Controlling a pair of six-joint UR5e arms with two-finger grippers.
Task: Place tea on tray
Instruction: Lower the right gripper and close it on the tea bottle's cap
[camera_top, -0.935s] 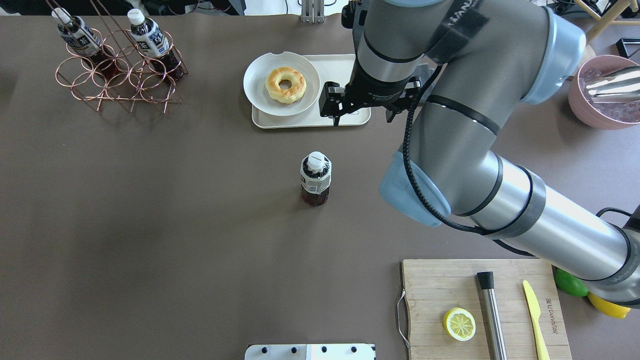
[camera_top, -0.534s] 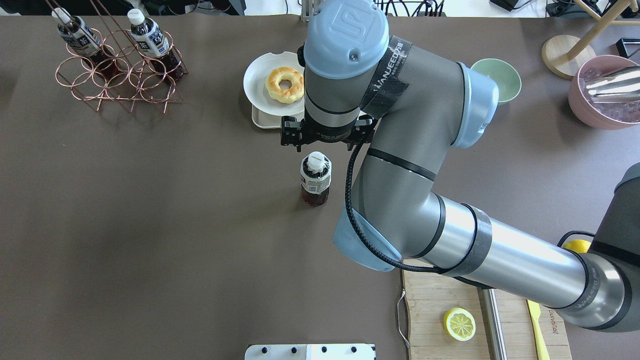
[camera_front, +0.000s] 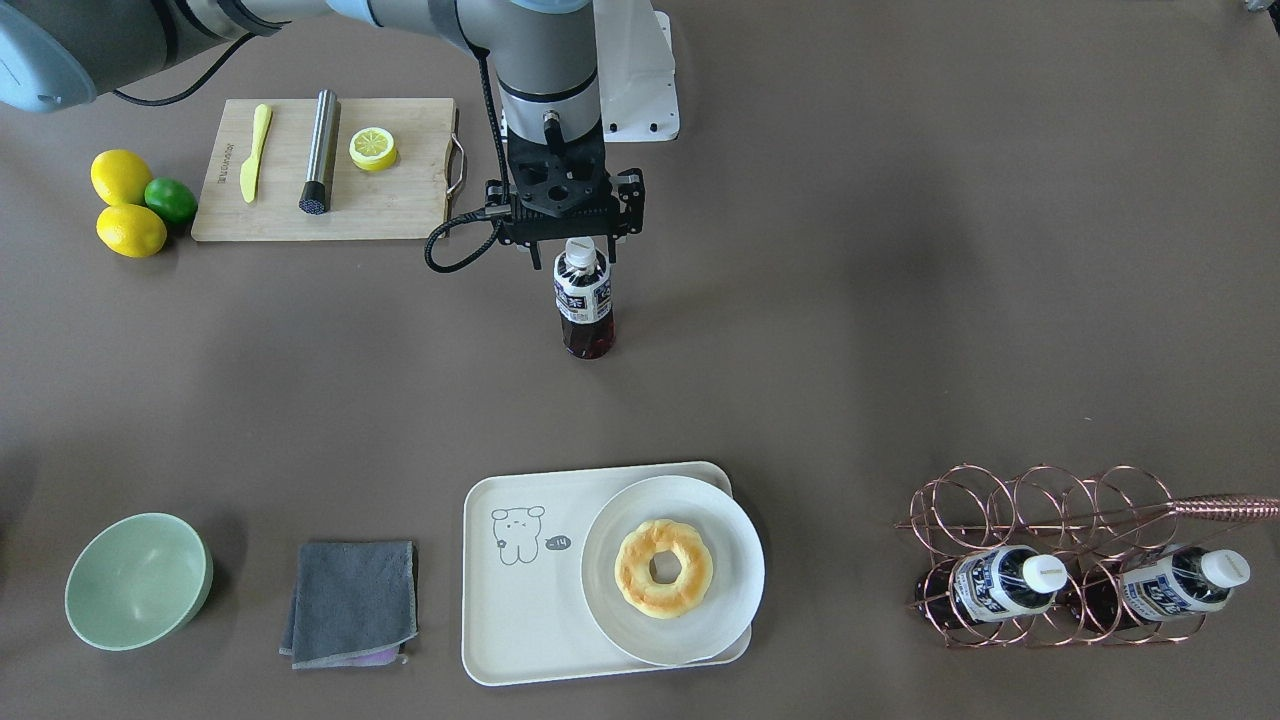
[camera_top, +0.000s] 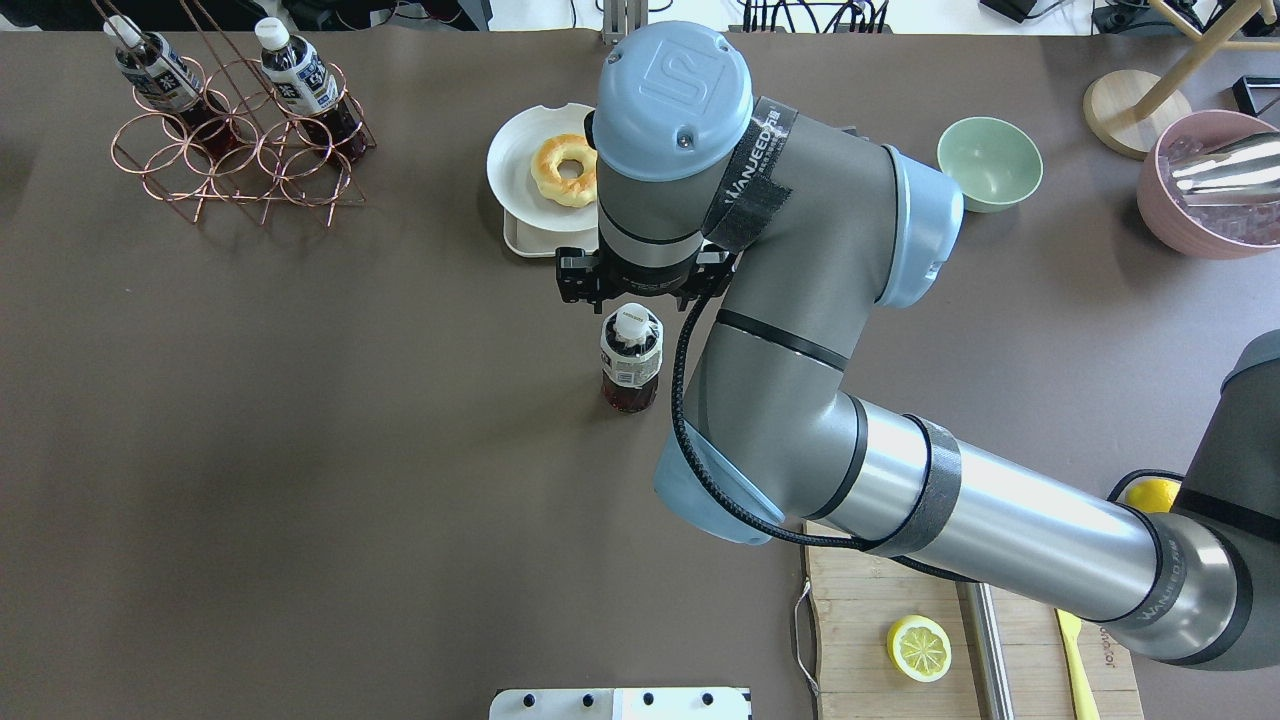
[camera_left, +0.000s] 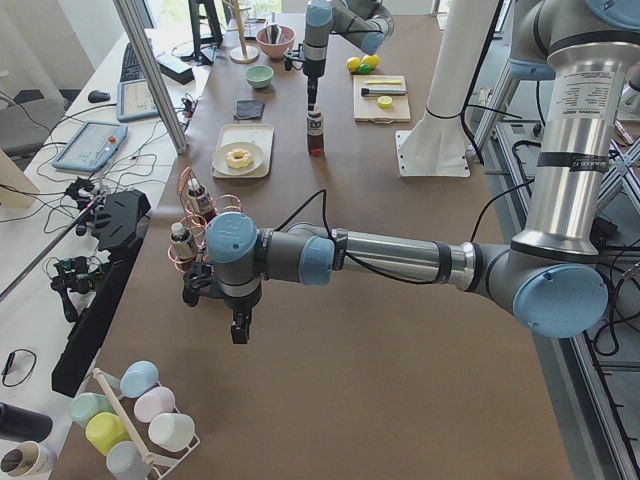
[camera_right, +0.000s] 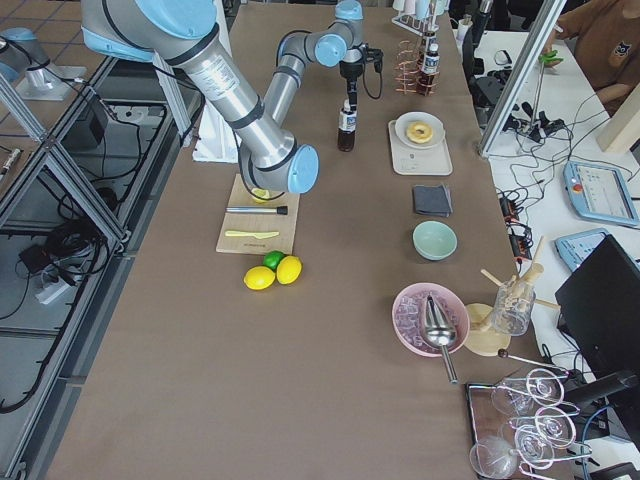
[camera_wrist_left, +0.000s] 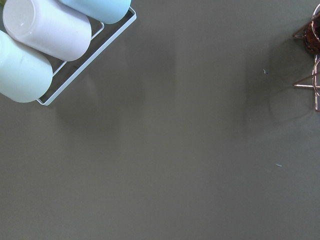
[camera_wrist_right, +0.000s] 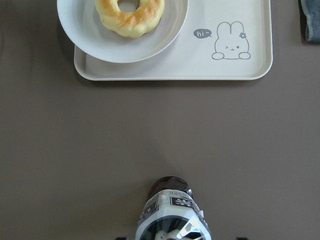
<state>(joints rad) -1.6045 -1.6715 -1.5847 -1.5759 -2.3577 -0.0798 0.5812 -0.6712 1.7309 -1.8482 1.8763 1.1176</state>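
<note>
The brown table (camera_front: 900, 300) carries the tea (camera_front: 583, 300), tray (camera_front: 520, 625), cutting board (camera_front: 410, 200), bowl (camera_front: 138, 580), cloth (camera_front: 352, 600) and wire rack (camera_front: 1085, 500).

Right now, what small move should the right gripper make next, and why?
Probably close the right gripper: it hangs open around the white cap of the upright tea bottle, gripping nothing; the jaws already flank the cap.

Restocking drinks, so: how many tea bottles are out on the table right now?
3. One tea bottle stands mid-table below the right pincer; two more rest in the copper wire rack.
</note>
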